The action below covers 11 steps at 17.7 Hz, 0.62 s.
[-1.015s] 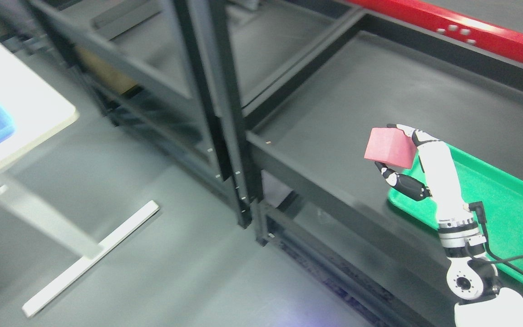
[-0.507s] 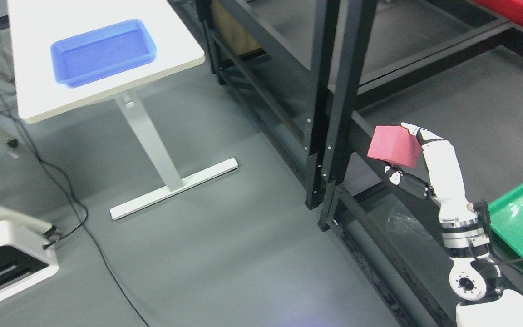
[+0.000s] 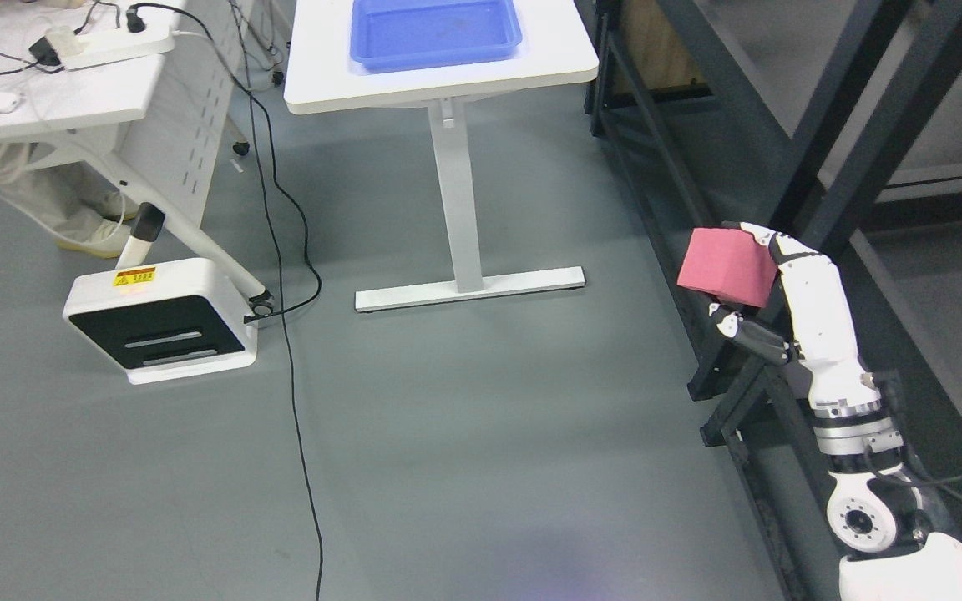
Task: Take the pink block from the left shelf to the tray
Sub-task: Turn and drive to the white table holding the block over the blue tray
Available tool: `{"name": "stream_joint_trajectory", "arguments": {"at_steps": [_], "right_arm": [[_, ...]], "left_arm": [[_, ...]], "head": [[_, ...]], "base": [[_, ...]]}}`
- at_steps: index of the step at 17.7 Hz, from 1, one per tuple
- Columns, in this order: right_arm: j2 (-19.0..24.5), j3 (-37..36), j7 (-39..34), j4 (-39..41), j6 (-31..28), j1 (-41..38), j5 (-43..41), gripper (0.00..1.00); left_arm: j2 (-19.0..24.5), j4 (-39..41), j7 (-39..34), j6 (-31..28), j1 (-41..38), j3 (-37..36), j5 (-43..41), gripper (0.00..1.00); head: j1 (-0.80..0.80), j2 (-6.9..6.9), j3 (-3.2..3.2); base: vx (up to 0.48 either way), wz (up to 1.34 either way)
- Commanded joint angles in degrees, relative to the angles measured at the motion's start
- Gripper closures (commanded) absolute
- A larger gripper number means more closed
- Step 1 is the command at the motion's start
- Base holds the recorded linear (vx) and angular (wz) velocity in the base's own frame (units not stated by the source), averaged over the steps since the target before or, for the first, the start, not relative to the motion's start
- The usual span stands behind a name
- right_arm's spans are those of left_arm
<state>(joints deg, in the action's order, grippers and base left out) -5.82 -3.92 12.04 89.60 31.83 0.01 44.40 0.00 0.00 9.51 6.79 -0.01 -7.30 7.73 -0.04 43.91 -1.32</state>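
Note:
My right hand (image 3: pixel 744 280) holds the pink block (image 3: pixel 726 267) up in the air, fingers above it and thumb below, at the right of the head view. The block hangs in front of the dark shelf frame (image 3: pixel 823 167), over the grey floor. A blue tray (image 3: pixel 435 32) lies on the white table (image 3: pixel 439 79) at the top middle, far to the upper left of the block. My left arm does not show.
The table's white leg and foot (image 3: pixel 468 284) stand on the floor between me and the tray. A black cable (image 3: pixel 297 351) runs down the floor at left. A white machine base (image 3: pixel 164 317) and a second desk (image 3: pixel 55 83) are at far left, with a person's feet (image 3: pixel 88 238) beneath.
The whole picture has swung left: the shelf and green tray slid out to the right, and the white table with the blue tray came into the top middle. The block stays in my right hand.

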Motion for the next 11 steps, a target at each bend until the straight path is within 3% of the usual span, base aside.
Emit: {"name": "stream_joint_trajectory", "arguments": {"at_steps": [1, 11], "right_arm": [[0.1, -0.2, -0.1, 0.4, 0.0, -1.5, 0.0, 0.97], [0.2, -0.1, -0.4, 1.0, 0.0, -2.0, 0.0, 0.96]], "left_arm": [[1.0, 1.0, 0.0, 0.0, -1.1, 0.0, 0.0, 0.0], [1.0, 1.0, 0.0, 0.0, -1.1, 0.0, 0.0, 0.0]], "head": [[0.0, 0.0, 0.0], [0.0, 0.0, 0.0]], "base": [[-0.037, 0.37], [0.004, 0.14]]}}
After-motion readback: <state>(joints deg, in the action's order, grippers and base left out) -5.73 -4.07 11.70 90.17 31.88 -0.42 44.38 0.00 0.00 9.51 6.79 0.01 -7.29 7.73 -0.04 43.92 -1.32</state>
